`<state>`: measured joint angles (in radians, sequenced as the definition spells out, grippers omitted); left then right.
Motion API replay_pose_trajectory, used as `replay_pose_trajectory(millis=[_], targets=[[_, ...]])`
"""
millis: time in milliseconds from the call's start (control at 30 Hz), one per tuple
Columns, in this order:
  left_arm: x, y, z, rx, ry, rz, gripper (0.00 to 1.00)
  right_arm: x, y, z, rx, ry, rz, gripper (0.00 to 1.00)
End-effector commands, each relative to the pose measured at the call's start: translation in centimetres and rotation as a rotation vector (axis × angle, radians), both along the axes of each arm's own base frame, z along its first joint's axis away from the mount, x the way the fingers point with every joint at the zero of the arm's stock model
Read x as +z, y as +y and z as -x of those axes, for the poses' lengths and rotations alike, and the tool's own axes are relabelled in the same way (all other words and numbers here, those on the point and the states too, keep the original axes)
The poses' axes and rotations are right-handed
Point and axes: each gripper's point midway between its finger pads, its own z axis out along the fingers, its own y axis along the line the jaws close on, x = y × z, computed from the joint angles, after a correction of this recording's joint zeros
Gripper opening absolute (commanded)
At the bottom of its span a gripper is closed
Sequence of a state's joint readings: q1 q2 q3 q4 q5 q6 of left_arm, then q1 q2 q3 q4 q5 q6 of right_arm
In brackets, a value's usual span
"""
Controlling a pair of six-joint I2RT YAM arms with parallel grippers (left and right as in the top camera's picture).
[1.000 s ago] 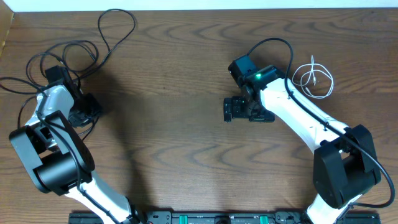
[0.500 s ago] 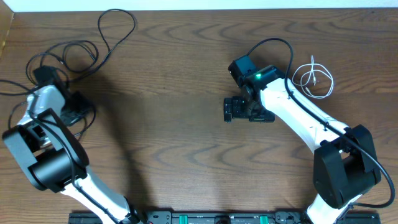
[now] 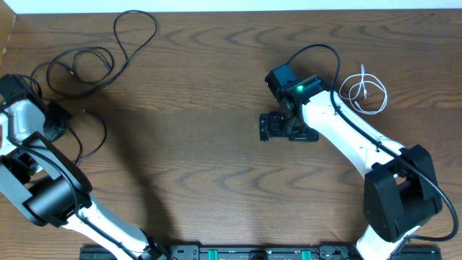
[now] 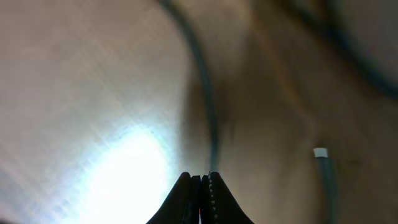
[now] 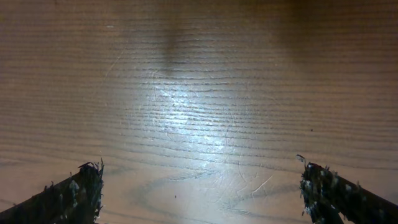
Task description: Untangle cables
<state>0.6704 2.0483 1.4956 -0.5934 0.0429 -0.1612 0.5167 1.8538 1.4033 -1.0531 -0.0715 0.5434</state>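
Note:
Two black cables (image 3: 79,63) lie in loose overlapping loops at the table's far left, with one big loop (image 3: 137,29) reaching the back edge. My left gripper (image 3: 61,118) sits at the left edge, shut on a black cable; the left wrist view shows the thin cable (image 4: 205,93) running up from the closed jaws (image 4: 202,177). A slack stretch of that cable (image 3: 99,133) curves to the right of the gripper. The white cable (image 3: 364,90) lies coiled at the right. My right gripper (image 3: 266,128) is open and empty over bare wood mid-table, as the right wrist view (image 5: 202,186) shows.
A thicker black wire (image 3: 317,50) arcs off the right arm near the white cable. Another cable end with a pale tip (image 4: 320,152) lies to the right of the left jaws. The table's left edge (image 3: 6,43) is close to the left arm.
My left gripper has moved left toward the table edge, dragging a black cable out of the loops. The right arm and the white cable have not moved.

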Motion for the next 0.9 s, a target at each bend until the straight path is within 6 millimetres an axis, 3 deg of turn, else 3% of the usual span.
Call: replay_pose_trajectory(millis=[0, 133, 200, 300, 367, 633, 867], targets=[[2.3, -1.9, -3.3, -0.048, -0.162, 0.118, 0.08, 0.4, 0.3, 0.2, 0.008, -0.013, -0.006, 0.99], [4.7, -4.0, -4.6, -0.083, -0.263, 0.216, 0.08, 0.5, 0.3, 0.1, 0.008, -0.017, -0.008, 0.99], [4.8, -5.1, -4.3, -0.133, -0.241, 0.226, 0.1, 0.5, 0.4, -0.1, 0.008, -0.023, -0.013, 0.99], [3.3, -7.0, -2.9, -0.269, -0.121, 0.209, 0.38, 0.5, 0.6, -0.4, 0.007, -0.035, -0.02, 0.99], [2.2, -7.5, -2.1, -0.273, -0.054, 0.186, 0.47, 0.5, 0.7, -0.3, 0.008, -0.034, -0.023, 0.99], [-0.4, -10.0, -1.5, -0.325, 0.074, 0.146, 0.5, 0.5, 1.0, 0.0, 0.019, -0.029, -0.028, 0.99], [-2.3, -9.5, 0.0, -0.325, 0.194, 0.023, 0.5, 0.5, 1.3, 0.0, 0.024, -0.033, -0.031, 0.99]])
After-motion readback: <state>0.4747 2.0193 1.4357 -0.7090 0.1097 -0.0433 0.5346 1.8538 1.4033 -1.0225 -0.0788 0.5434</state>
